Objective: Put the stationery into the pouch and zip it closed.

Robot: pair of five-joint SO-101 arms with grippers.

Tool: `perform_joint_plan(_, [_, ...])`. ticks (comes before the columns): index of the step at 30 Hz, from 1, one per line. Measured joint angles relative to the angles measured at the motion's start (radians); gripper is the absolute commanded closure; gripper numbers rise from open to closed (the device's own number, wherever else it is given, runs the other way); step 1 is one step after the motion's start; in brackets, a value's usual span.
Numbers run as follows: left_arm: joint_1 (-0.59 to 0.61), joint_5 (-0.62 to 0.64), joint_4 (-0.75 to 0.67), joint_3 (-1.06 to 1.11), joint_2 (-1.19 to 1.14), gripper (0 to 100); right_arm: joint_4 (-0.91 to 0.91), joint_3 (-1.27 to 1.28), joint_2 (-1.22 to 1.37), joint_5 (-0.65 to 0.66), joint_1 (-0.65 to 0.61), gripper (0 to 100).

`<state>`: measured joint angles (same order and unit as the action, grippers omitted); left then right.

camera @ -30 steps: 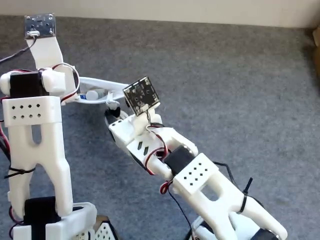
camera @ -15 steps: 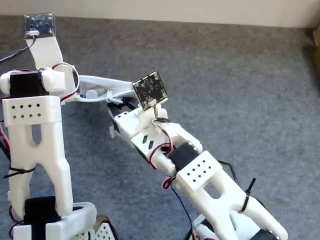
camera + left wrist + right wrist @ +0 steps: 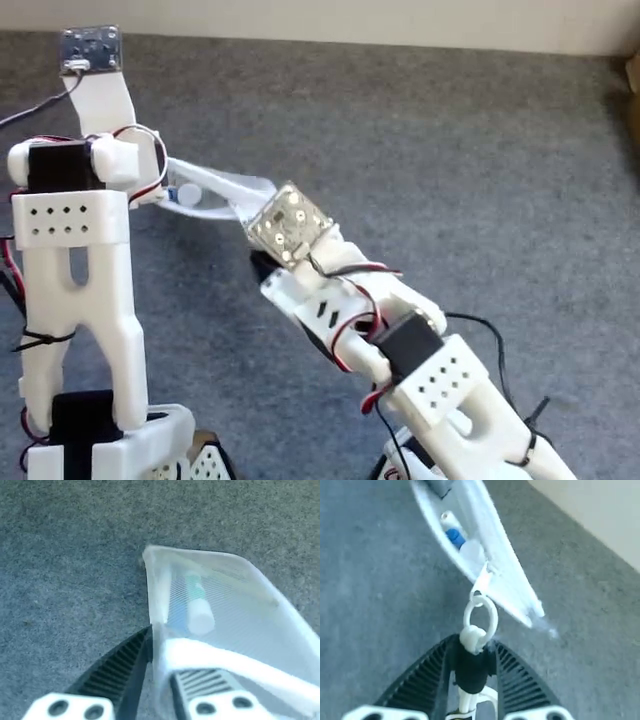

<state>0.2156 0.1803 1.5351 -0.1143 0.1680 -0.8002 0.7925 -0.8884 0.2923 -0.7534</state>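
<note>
A translucent white pouch (image 3: 215,188) hangs off the grey carpet, stretched between the two arms. In the left wrist view my left gripper (image 3: 155,647) is shut on one end edge of the pouch (image 3: 235,610), and a white and green stick (image 3: 197,607) lies inside. My right gripper (image 3: 471,652) is shut on the zipper pull (image 3: 473,636), a white ring and toggle that hangs from the pouch (image 3: 485,550). A blue and white item (image 3: 454,536) shows through its side. In the high view the right wrist camera (image 3: 285,225) hides the right gripper.
Grey carpet (image 3: 470,150) spreads out around both arms. A pale wall base (image 3: 350,20) runs along the far edge. The left arm's white upright link (image 3: 75,260) stands at the near left.
The right arm has drawn back to the right and nearer with the zipper pull. The pouch's right end has followed and now slants down, and the left wrist has shifted slightly right.
</note>
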Motion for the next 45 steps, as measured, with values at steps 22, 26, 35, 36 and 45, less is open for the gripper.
perform_joint_plan(22, [-0.404, -0.336, 0.000, -0.143, -0.020, 78, -0.224, 0.376, -0.465, 0.204, -0.091, 99.5])
perform_joint_plan(26, [-0.540, -0.390, 0.000, -0.144, -0.020, 78, -0.236, 0.420, -0.520, 0.219, -0.107, 99.5])
perform_joint_plan(35, [-0.733, -0.460, 0.020, -0.157, -0.020, 78, -0.236, 0.431, -0.554, 0.224, -0.114, 99.5])
perform_joint_plan(36, [-0.749, -0.468, 0.032, -0.157, -0.020, 78, -0.236, 0.431, -0.554, 0.224, -0.112, 99.5])
perform_joint_plan(45, [-0.772, -0.479, 0.057, -0.169, -0.020, 78, -0.238, 0.433, -0.552, 0.226, -0.112, 99.5])
